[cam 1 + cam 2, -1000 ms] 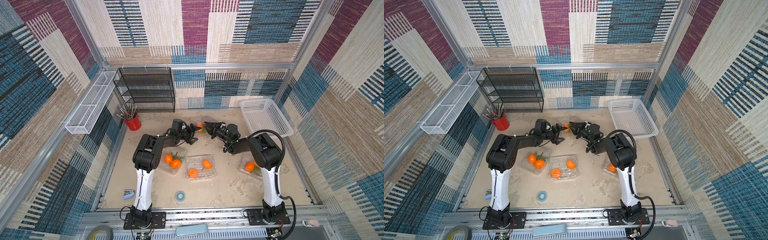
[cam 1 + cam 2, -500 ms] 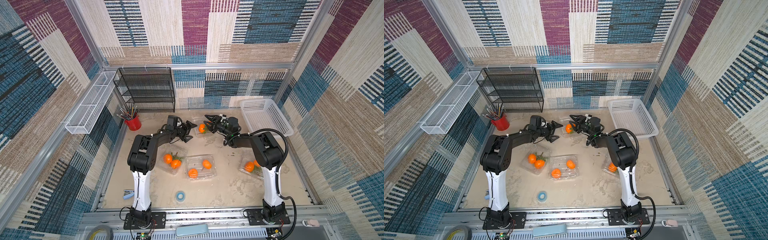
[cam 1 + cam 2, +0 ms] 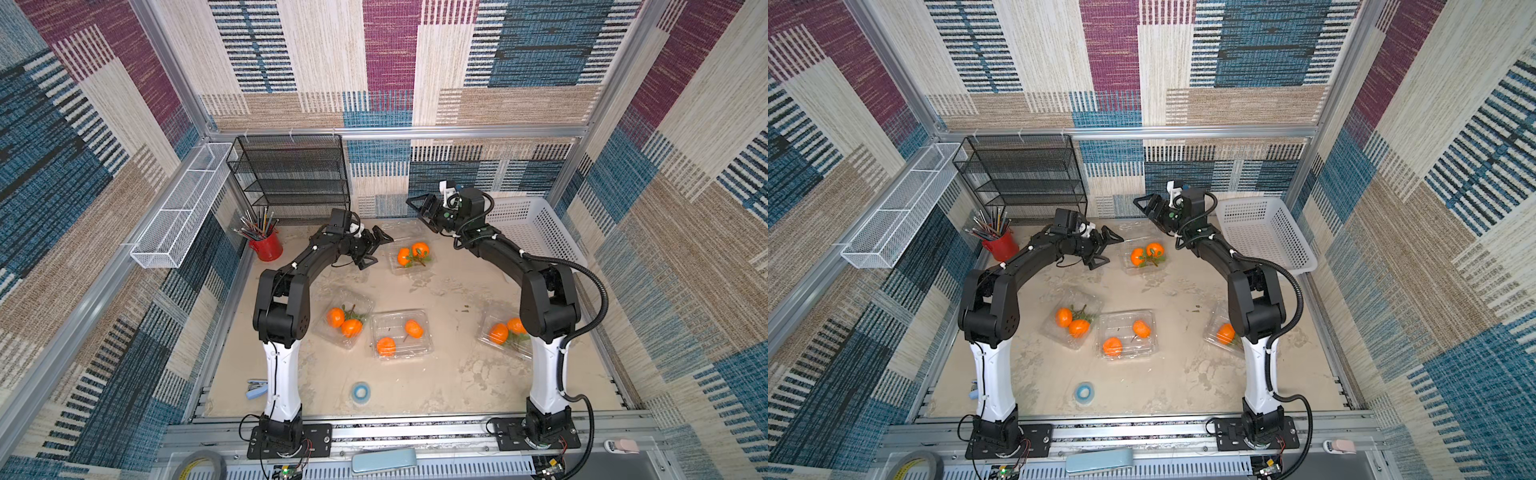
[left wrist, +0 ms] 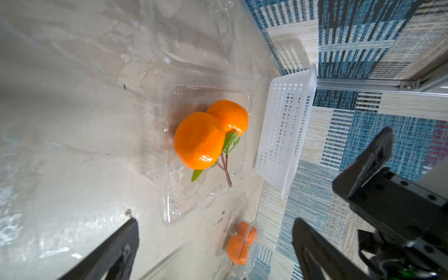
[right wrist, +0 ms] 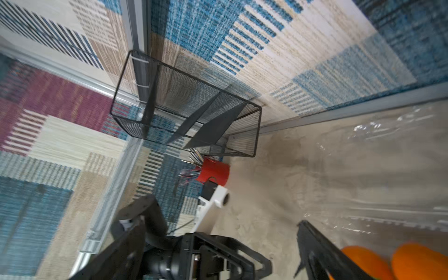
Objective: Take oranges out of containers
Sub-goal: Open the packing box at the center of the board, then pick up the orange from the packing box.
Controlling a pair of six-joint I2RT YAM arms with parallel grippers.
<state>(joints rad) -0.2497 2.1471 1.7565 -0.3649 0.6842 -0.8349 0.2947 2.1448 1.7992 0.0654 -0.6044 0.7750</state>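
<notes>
Plainly, left gripper [image 3: 375, 250] spread, right gripper [image 3: 420, 215] spread; oranges [image 4: 198, 143] seemingly inside container [image 4: 184, 201]

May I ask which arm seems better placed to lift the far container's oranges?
Probably left: the left gripper, open, faces the oranges, centred in its wrist view; the right gripper points aside.

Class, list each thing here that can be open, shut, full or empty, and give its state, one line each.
Left tool: open, empty.
Right tool: open, empty.
Far container: lid open, two oranges inside.
Left near container: two oranges inside.
Middle near container: two oranges inside.
Right near container: two oranges inside.
White basket: empty.
Red cup: holds pencils.
</notes>
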